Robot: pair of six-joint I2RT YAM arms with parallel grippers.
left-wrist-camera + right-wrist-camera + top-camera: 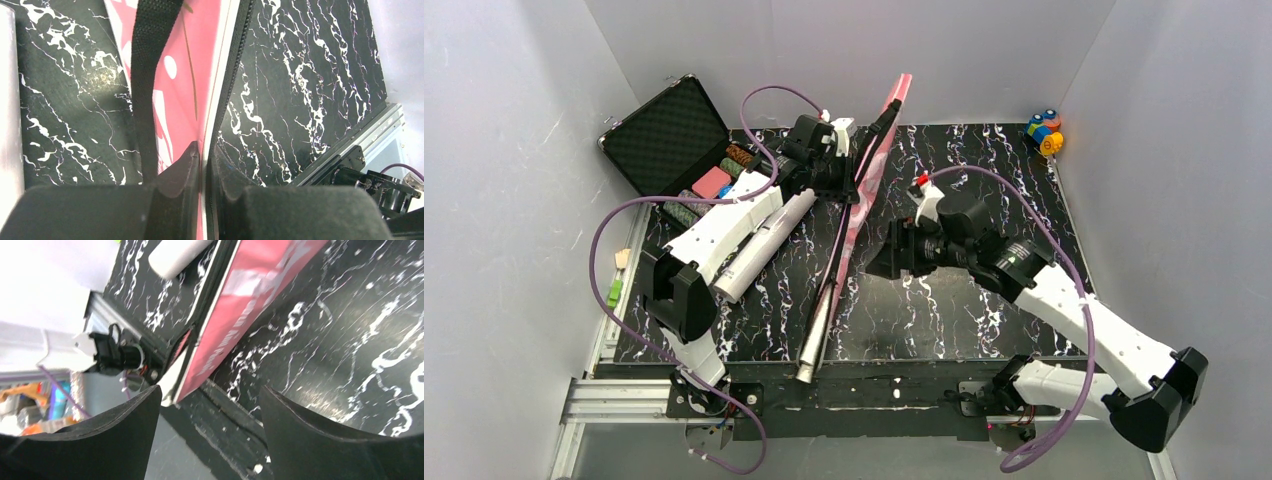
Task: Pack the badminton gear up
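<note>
Farthest left, well beyond the left gripper's outer side, sits one open black case (669, 135) of chips, not part of the gear. One white tube (764, 245) lies flat just under the left arm, behind its fingers.

The left gripper (204, 172) is pinched narrow on the edge of the one pink cover (200, 60), holding it up on its long edge. One black strap (147, 75) hangs down the cover's face just left of the fingers. The cover's pale side panel shows at its near end. I cannot tell how many rackets are inside, and no shuttlecocks show.

Just right of the cover, the right gripper (210, 395) stands wide and empty, the cover's lower end ahead of its fingers and apart from them. One small coloured toy (1044, 132) sits far behind it, in the corner of the table (954, 310).

The step in hand looks like closing up the cover. The next move probably calls for the right gripper to reach the open edge while the left steadies it.
</note>
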